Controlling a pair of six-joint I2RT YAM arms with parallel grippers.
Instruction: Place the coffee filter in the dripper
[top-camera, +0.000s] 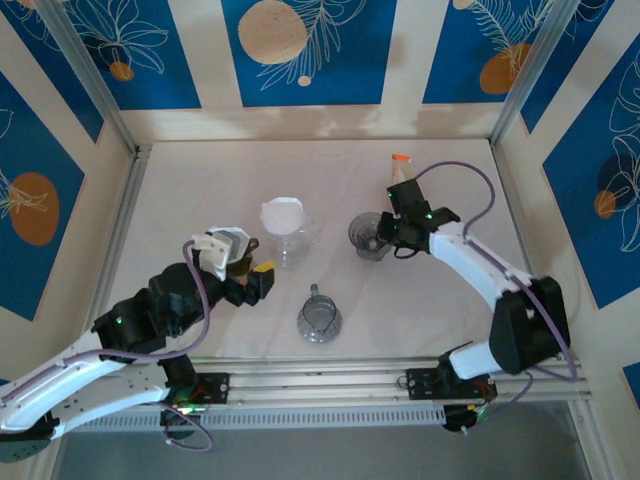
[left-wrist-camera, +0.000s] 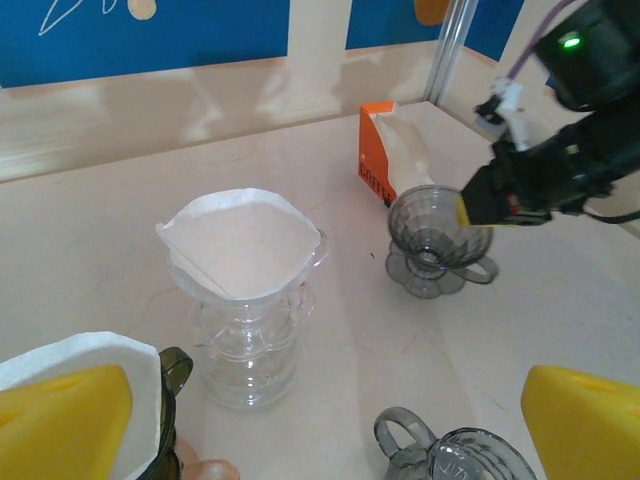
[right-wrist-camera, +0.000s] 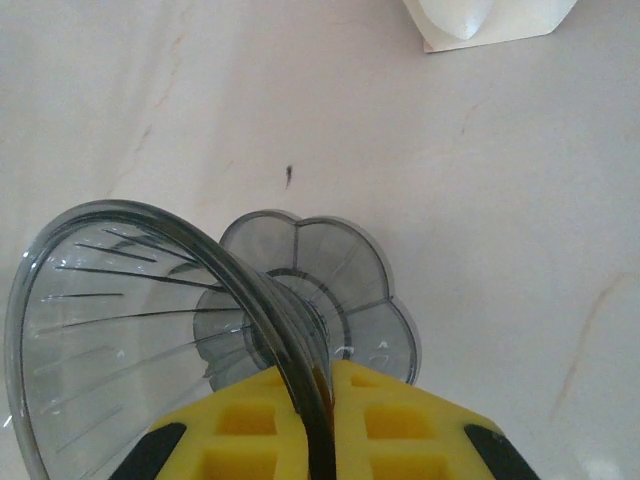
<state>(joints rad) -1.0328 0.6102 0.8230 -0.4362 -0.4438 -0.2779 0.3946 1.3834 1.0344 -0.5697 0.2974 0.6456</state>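
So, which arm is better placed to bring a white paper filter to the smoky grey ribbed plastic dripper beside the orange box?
Probably the left: the left gripper is open and free, while the right gripper is shut on the rim of the smoky grey dripper.

Pale marbled table (top-camera: 200, 190). Centre: clear glass stand (top-camera: 291, 250) topped with a white filter (top-camera: 283, 212); grey dripper (top-camera: 368, 236) to its right, grey jug (top-camera: 318, 318) near the front edge. Orange filter box (top-camera: 400, 168) far right; at left, possibly a filter-lined cup (top-camera: 232, 248), half hidden.
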